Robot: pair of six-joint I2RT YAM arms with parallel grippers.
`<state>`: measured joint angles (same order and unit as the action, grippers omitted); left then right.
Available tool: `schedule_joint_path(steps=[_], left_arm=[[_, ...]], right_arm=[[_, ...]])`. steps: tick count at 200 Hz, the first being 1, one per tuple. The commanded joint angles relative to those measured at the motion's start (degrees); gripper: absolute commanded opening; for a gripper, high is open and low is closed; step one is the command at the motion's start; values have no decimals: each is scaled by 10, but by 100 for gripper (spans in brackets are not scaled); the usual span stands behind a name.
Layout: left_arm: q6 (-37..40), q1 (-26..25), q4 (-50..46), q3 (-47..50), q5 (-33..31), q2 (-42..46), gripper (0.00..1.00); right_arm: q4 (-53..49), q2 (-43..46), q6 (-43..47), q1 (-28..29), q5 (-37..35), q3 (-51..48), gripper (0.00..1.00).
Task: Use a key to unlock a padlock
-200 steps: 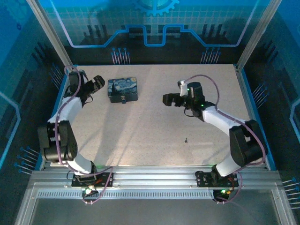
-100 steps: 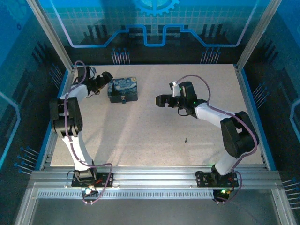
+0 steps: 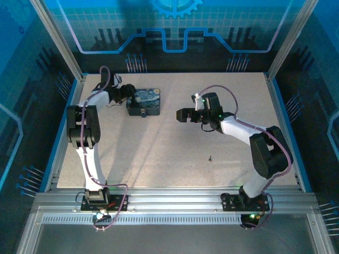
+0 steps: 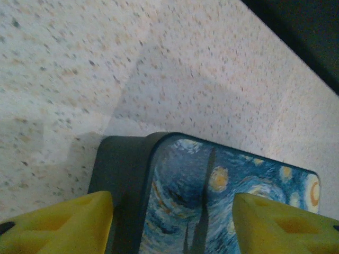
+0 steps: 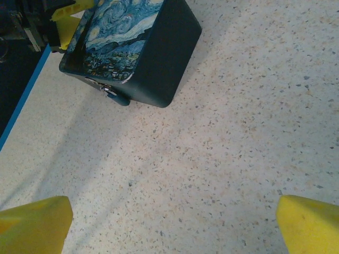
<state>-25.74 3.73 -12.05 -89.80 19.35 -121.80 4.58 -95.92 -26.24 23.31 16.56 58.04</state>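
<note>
The left tool [image 3: 128, 92], fingers apart, sits over the starry-print box's [image 3: 145, 100] left edge. The padlock [image 5: 109, 91] hangs on the box's near face. The key [image 3: 210, 157] lies well apart on the surface [image 3: 159, 153]. The right tool [image 3: 180, 114] hovers, fingers spread.

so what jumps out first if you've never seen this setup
The dark blue box with its swirly starry-night print stands out left of centre toward the back of the table, with the open left gripper at its edge. A tiny padlock sits at its near side. The key lies alone, apart from the open right gripper.
</note>
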Motion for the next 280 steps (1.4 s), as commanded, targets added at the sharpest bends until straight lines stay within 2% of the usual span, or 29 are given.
schedule_joint_path(steps=[1,39,98,129,160,182,212,253,280], left_arm=[[28,-28,-36,-18,-4,-4,59],[26,-73,-26,7,-17,9,55],[-34,-150,32,93,-46,56,56],[-59,-177,72,145,-49,83,60],[-63,-178,89,175,-65,124,70],[-45,-177,85,190,-91,168,76],[-36,-177,111,240,-114,233,79],[-35,-177,132,306,-120,285,83],[-34,-176,139,328,-122,298,85]], right_arm=[[-34,31,14,-11,1,1,100],[-78,64,16,-24,-12,-12,100],[-203,138,9,-54,-53,-42,100],[-303,179,6,-58,-84,-54,100],[-389,220,4,-58,-100,-73,98],[-444,236,13,-53,-105,-93,91],[-498,228,12,-29,-112,-108,79],[-526,181,4,28,-147,-108,65],[-516,147,4,38,-141,-106,59]])
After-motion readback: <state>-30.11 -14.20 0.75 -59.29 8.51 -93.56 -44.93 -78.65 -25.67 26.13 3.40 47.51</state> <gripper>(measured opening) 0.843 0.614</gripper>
